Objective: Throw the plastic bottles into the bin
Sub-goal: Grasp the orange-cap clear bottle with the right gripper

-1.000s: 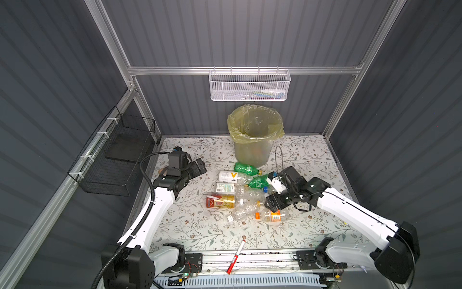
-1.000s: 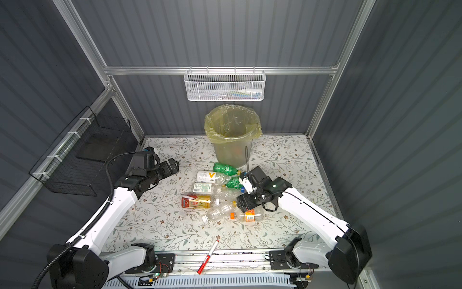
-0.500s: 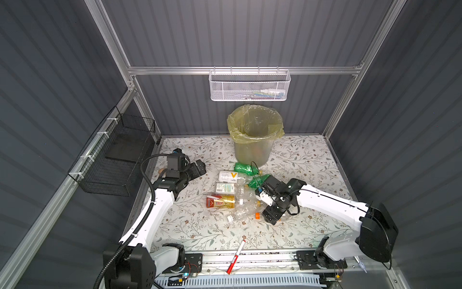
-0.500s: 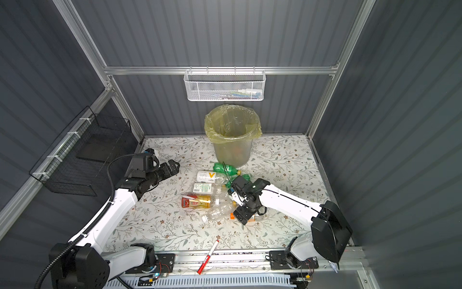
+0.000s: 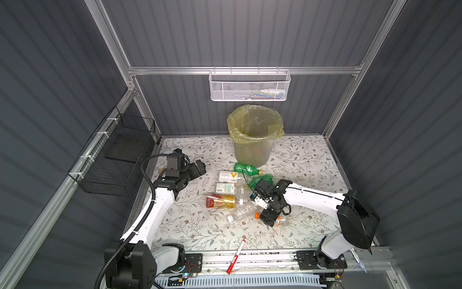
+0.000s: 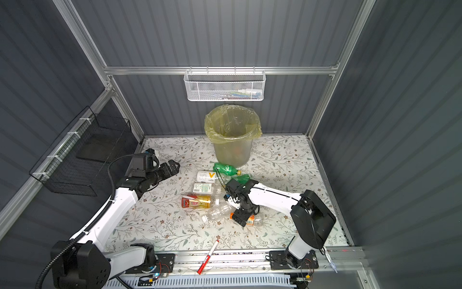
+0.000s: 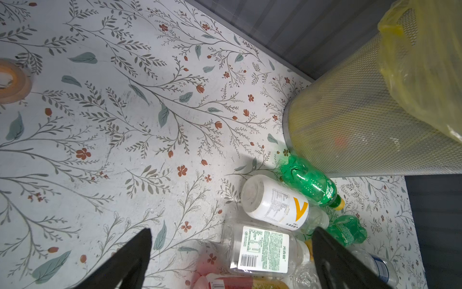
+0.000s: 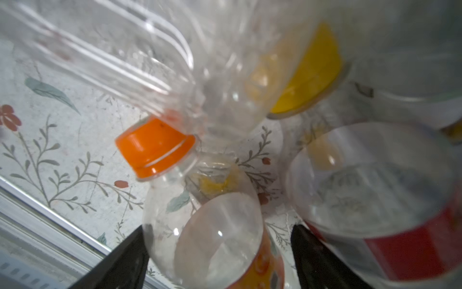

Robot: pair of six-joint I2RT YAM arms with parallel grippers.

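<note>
Several plastic bottles lie in a heap in front of the bin [image 5: 252, 152] [image 6: 232, 152], a grey mesh one with a yellow bag. Among them are a green one [image 5: 246, 169], a white-labelled one [image 5: 228, 176] and a red-and-gold one [image 5: 220, 201]. My right gripper [image 5: 269, 218] [image 8: 220, 255] points down at the heap's near edge. Its jaws straddle a clear bottle with an orange cap [image 8: 207, 225] [image 6: 253, 220], and a gap shows at one finger. My left gripper [image 5: 200, 167] [image 7: 231, 240] hovers open left of the heap, holding nothing.
A red-and-white marker [image 5: 236, 256] lies by the front rail. A tan tape roll [image 7: 10, 82] sits near the left wall. A white mesh basket [image 5: 248, 86] hangs on the back wall above the bin. On the left wall hangs a black wire basket [image 5: 117, 160].
My right gripper has swung toward the table's front and come down over the orange-capped bottle, jaws narrowing a little. The left arm has barely shifted.
</note>
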